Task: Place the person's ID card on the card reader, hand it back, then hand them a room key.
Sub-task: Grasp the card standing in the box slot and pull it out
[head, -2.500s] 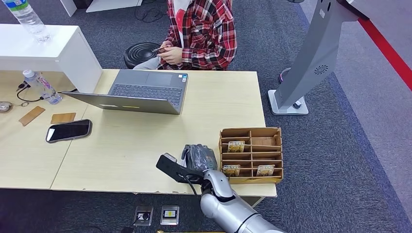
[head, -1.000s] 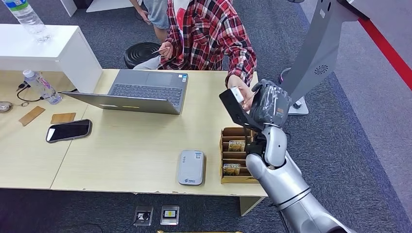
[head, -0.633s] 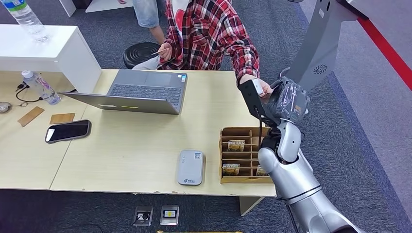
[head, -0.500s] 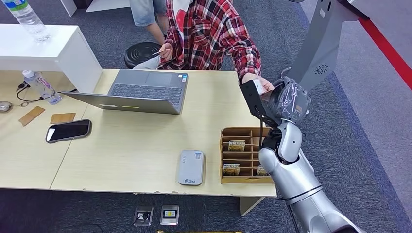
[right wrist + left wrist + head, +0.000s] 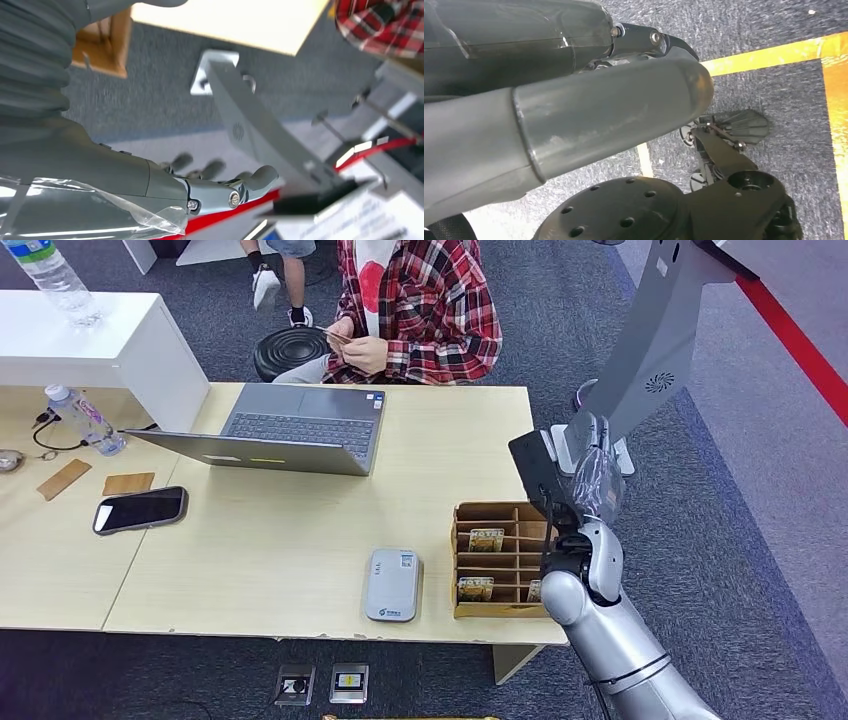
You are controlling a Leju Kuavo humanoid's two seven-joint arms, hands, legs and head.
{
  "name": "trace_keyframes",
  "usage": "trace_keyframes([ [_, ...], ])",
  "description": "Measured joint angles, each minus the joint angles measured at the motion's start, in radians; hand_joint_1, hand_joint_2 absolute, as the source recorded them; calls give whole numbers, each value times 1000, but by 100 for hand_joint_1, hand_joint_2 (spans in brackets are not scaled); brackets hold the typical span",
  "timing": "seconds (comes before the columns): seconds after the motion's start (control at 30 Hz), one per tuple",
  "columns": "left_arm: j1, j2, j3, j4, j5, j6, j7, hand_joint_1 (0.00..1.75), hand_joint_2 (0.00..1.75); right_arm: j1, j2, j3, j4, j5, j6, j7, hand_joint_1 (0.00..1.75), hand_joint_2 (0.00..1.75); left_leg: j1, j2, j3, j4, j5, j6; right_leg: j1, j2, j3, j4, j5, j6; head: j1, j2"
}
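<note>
The grey card reader lies flat near the table's front edge with no card on it. Beside it on the right stands a wooden divided box holding room key cards. My right hand is raised above the box's right side, fingers pointing up and spread, holding nothing; the right wrist view shows this hand with its fingers stretched out and empty. The person in a red plaid shirt sits across the table and holds a small card in both hands. My left hand hangs over the carpet, holding nothing.
An open laptop stands at the far middle of the table. A black phone, two wooden tags and a bottle lie at the left. A grey kiosk stand rises right of the table.
My right hand rose from the reader to the person's outstretched hand, then drew back toward the box, empty. The person pulled that arm back and now holds the card in both hands.
</note>
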State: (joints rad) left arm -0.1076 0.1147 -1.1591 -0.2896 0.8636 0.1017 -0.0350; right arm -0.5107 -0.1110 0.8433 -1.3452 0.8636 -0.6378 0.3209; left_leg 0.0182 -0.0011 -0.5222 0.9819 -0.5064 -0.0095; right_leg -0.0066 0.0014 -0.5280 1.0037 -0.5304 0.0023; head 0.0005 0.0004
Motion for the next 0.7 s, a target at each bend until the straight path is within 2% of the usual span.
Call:
trace_keyframes([
  [0.23,6,0,4,3,9,-3,-5,0,0,13,-78,99,-147,-24,262,19,0,175,0,0,0,0,0,0,0,0,0,0,0,0,0,0],
  [0.37,6,0,7,5,10,-1,-17,0,0,6,-95,158,-173,-8,310,25,0,175,0,0,0,0,0,0,0,0,0,0,0,0,0,0],
  [0.43,6,0,8,5,10,2,-24,0,0,3,-98,180,-175,11,318,25,9,175,0,0,0,0,0,0,0,0,0,0,0,0,0,0],
  [0.57,6,1,8,6,14,6,-27,0,0,2,-98,214,-175,67,331,27,172,175,0,0,-1,0,0,0,0,0,0,0,0,0,0,0],
  [0.7,6,1,8,7,19,6,-27,0,0,2,-97,248,-175,126,351,37,175,175,0,0,-1,0,0,0,0,0,0,0,0,0,0,0],
])
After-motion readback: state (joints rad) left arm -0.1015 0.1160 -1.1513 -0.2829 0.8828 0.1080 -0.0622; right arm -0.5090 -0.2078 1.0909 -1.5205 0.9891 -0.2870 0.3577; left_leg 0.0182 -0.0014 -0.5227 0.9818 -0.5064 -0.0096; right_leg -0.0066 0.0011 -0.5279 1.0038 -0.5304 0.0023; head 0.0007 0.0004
